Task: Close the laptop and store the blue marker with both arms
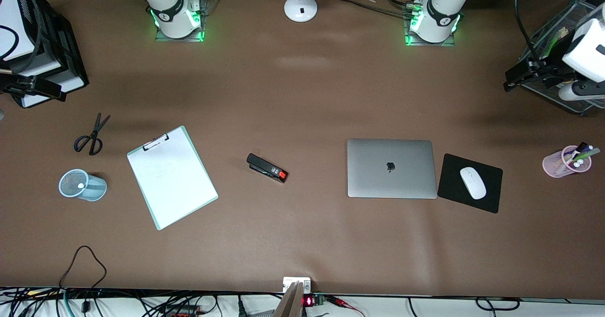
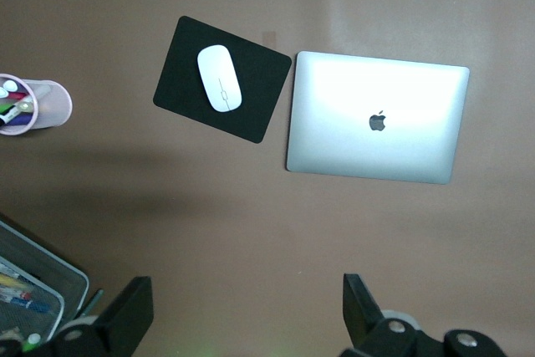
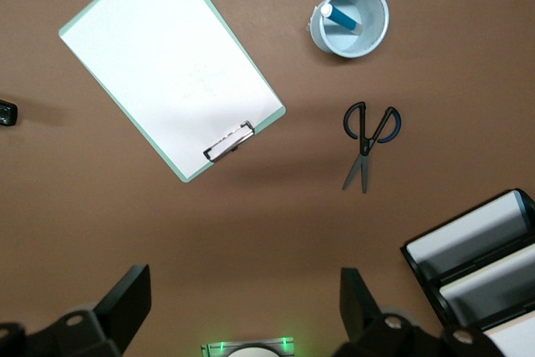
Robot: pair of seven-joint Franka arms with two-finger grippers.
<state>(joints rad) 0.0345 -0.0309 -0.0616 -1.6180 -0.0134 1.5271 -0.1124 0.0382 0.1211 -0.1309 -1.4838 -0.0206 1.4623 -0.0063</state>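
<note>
At the right arm's end of the brown surface (image 1: 302, 95), a pale-blue mesh cup (image 1: 82, 184) held the slim blue marker (image 3: 340, 17), white tip up. Black-handled scissors (image 1: 90, 136) lay just farther from the front camera; a mint-edged clipboard with white paper (image 1: 171, 176) lay beside the cup, then a black stapler (image 1: 267, 167). The silver-grey laptop (image 1: 391, 168) lay closed beside a black mouse pad (image 1: 470, 183) carrying a white mouse (image 1: 473, 183). A pink cup (image 1: 562, 161) held several markers. The right hand (image 3: 242, 307) and left hand (image 2: 247, 311) both hung released, grasping nothing.
</note>
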